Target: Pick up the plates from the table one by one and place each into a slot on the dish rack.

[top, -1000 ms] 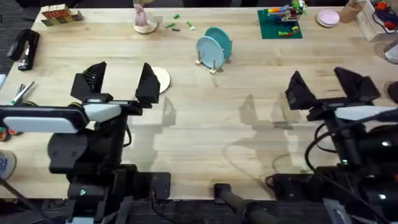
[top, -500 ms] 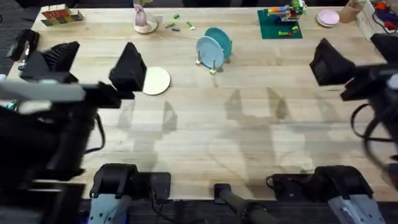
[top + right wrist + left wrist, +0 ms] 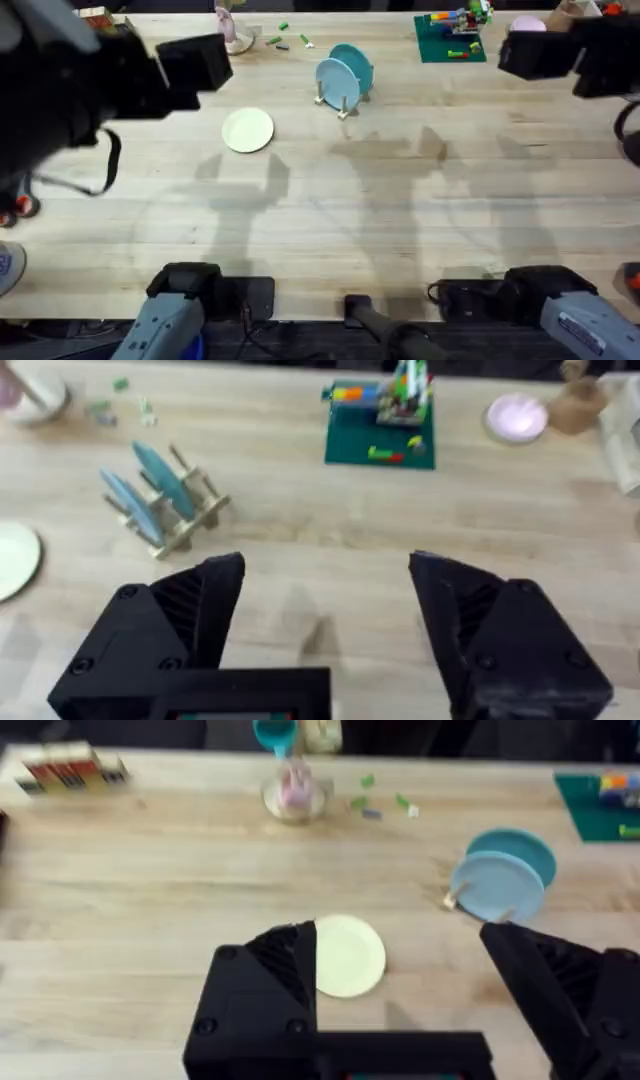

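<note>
Plates: 1 cream (image 3: 247, 130) on table (image 3: 400, 220), 2 blue (image 3: 343, 72) racked; both grippers spread.

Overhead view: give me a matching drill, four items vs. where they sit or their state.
Items:
1. cream plate
2. blue plates
3. green baseplate
4. left gripper

States:
A. far side of table, bricks on it
B. open, nothing between fingers
C. flat on table
D. on edge in rack

Pairs: 1-C, 2-D, 3-A, 4-B
</note>
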